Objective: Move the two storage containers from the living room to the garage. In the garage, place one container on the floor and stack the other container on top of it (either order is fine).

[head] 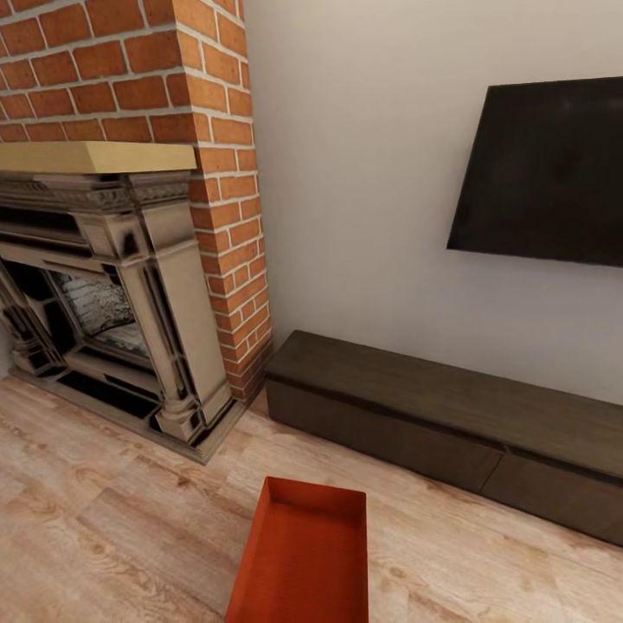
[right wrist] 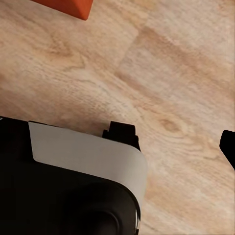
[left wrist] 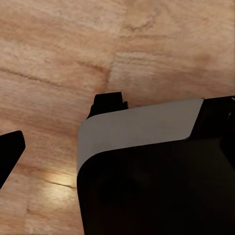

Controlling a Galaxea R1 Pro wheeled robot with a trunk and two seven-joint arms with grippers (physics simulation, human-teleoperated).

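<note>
One orange-red container sits on the pale wood-plank floor at the bottom middle of the head view, its near end cut off by the picture's edge. It is a lidless, thin-walled rectangular bin, and the part of its inside that shows holds nothing. It stands apart from the long dark low cabinet behind it and to its right, and apart from the fireplace to its left. A corner of an orange-red container also shows in the right wrist view, resting on the same planks.

The cabinet runs along the foot of the pale grey wall, with one end meeting the red-brick chimney column. A black TV hangs on the wall above the cabinet. The fireplace has a dark ornate surround under a light wooden mantel, and its base rests on the planks.

In the left wrist view the left gripper hangs over bare planks; two dark fingertips stand well apart with nothing between them. In the right wrist view the right gripper likewise shows two dark fingertips spread wide over the wood, holding nothing. Each wrist view also has a black and white housing in the foreground.
</note>
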